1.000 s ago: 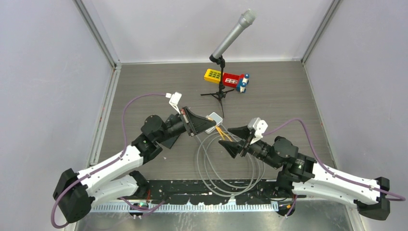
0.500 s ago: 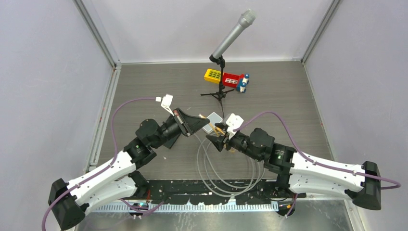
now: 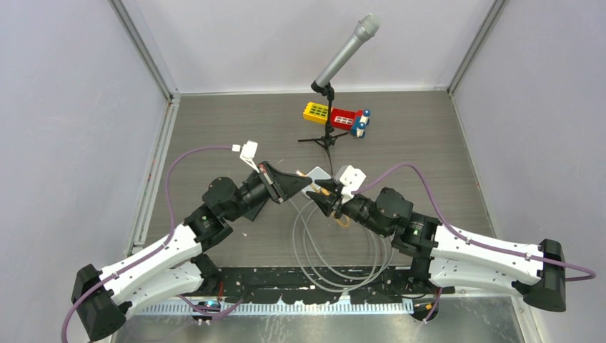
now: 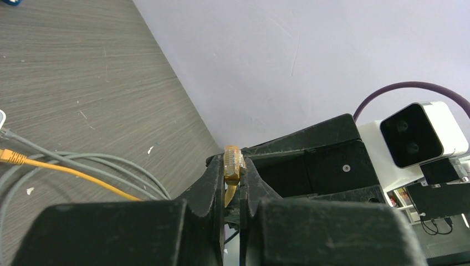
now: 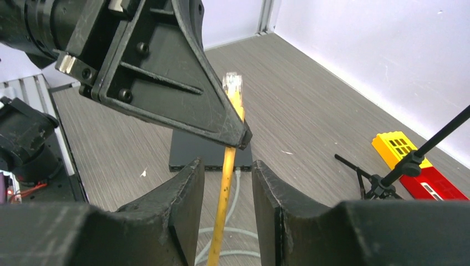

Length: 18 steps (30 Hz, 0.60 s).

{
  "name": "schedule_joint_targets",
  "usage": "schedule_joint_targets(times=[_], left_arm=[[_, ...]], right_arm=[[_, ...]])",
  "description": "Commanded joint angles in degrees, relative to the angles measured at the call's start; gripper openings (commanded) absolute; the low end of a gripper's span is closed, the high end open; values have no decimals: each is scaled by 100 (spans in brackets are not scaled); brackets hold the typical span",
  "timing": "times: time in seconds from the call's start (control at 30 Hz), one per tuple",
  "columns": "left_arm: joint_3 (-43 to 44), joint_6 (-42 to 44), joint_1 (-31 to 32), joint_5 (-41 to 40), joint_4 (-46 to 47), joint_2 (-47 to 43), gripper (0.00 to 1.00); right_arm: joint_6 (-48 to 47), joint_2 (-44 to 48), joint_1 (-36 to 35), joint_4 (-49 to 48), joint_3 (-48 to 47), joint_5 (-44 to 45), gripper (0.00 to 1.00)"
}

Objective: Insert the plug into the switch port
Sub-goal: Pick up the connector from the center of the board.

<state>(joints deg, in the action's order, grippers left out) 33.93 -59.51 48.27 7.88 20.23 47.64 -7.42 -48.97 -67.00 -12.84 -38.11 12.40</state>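
**Near edge.** Left arm (image 3: 164,250) and right arm (image 3: 472,250), white and black, both reach inward over the grey wood-grain table (image 3: 429,143). Their ends meet near the table's middle.

**Grey cables** (image 4: 111,160). Several loops lie flat on the table between the two arms.

**Right gripper** (image 5: 227,166). Jaws stand apart, one on each side of the yellow cable (image 5: 225,188). The wrist view shows a gap on both sides, so nothing is gripped. A white wrist camera (image 4: 421,136) sits on its back.

**Left gripper** (image 4: 233,173). Jaws are clamped on the plug (image 5: 232,86), which they pinch at its rear where the yellow cable leaves it. The clear tip sticks out free past the fingertips.

**Plug, location.** It is held in the air at the left fingertips, directly facing the right gripper and over the left edge of the switch. It does not touch the switch. Its cable hangs down between the right jaws.

**Other yellow connector** (image 4: 8,156). It lies on the table among the grey cables.

**Switch** (image 5: 191,152). A small flat box lying on the table below the two grippers, partly hidden by the left finger. Its ports cannot be made out.

**Tripod stand** (image 3: 326,136). Black, it stands farther back and carries a tilted grey microphone (image 3: 354,46).

**Toy blocks.** At the back, beside the stand, a yellow block (image 3: 316,111) and a red block (image 3: 344,118) sit next to each other. A small blue piece (image 3: 363,123) lies at the red block's right end.
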Motion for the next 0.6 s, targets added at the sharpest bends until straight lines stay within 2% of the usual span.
schedule_joint_targets(times=[0.0, 0.57], left_arm=[[-30, 71, 24, -156, 148, -126, 0], [-146, -41, 24, -392, 130, -342, 0]], right_arm=[[-8, -41, 4, -738, 1, 68, 42], [117, 46, 3, -887, 332, 231, 37]])
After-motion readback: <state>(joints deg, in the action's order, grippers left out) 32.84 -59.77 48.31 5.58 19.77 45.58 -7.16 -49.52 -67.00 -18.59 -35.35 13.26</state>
